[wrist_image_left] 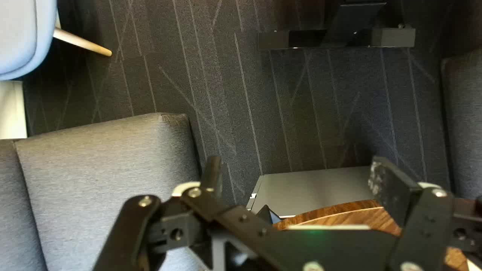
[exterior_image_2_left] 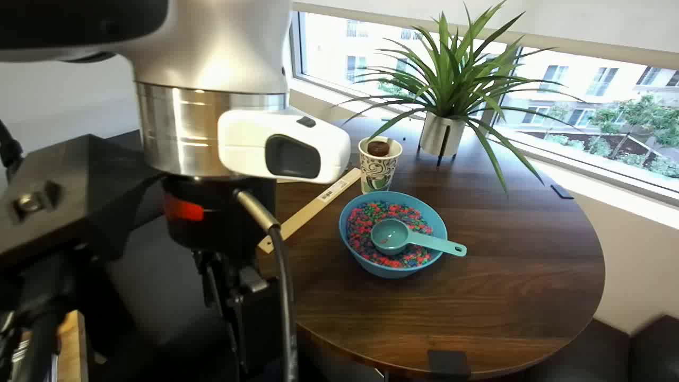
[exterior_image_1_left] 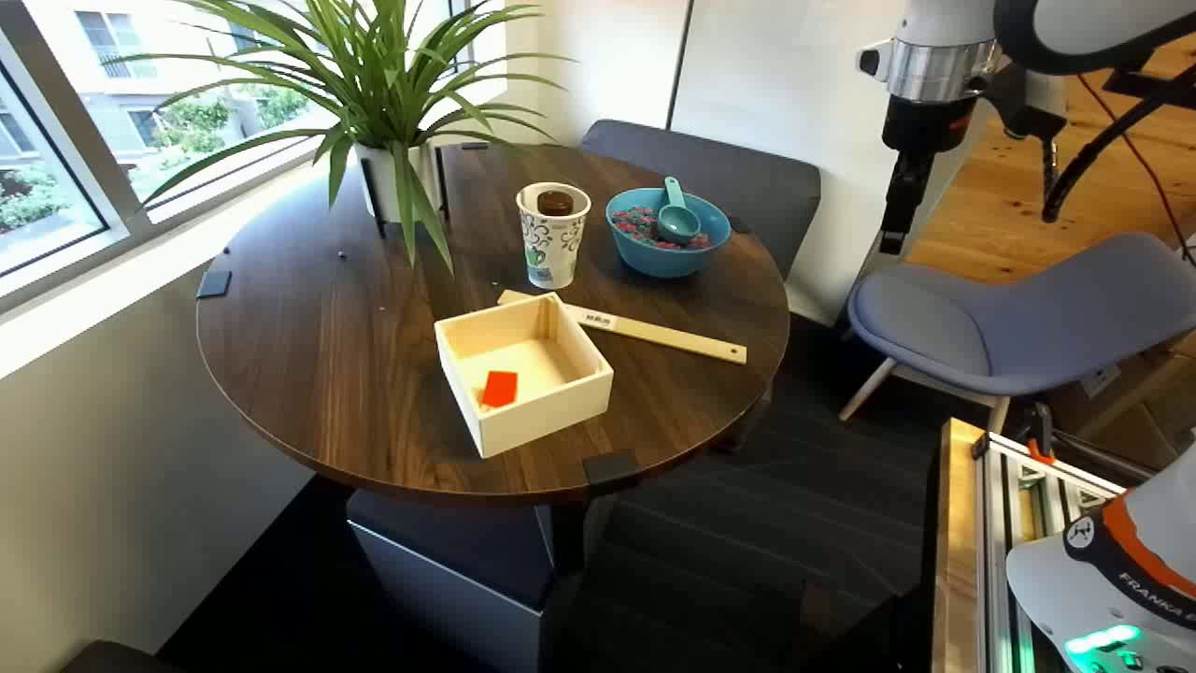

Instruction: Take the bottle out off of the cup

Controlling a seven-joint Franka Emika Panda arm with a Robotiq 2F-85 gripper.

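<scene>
**The bottle (exterior_image_1_left: 555,203) is inside the cup (exterior_image_1_left: 553,250), and the taking out is not yet begun**

At the left of the round dark table (exterior_image_1_left: 318,346), in an exterior view, a potted plant (exterior_image_1_left: 392,121) stands near its edge. After it comes a square cream box (exterior_image_1_left: 547,416), in which lies an orange-red block (exterior_image_1_left: 500,388); neither, I judge, has a part in the task. Behind the box, the cup stands upright, and the bottle is in it: both exterior views show only its dark brown top at the mouth, so I cannot tell if it leans. Further right are a wooden strip (exterior_image_1_left: 668,336), flat on the table, and a blue bowl (exterior_image_1_left: 668,264) near the cup, with a teal scoop (exterior_image_1_left: 679,224) in it. At the far right hangs the gripper (wrist_image_left: 296,173), well apart from the cup; in the wrist view it is spread wide and holds nothing.

By my judgement no step is done. It is left to bring the gripper over the cup, take hold of the bottle's top and raise it clear of the rim.
</scene>
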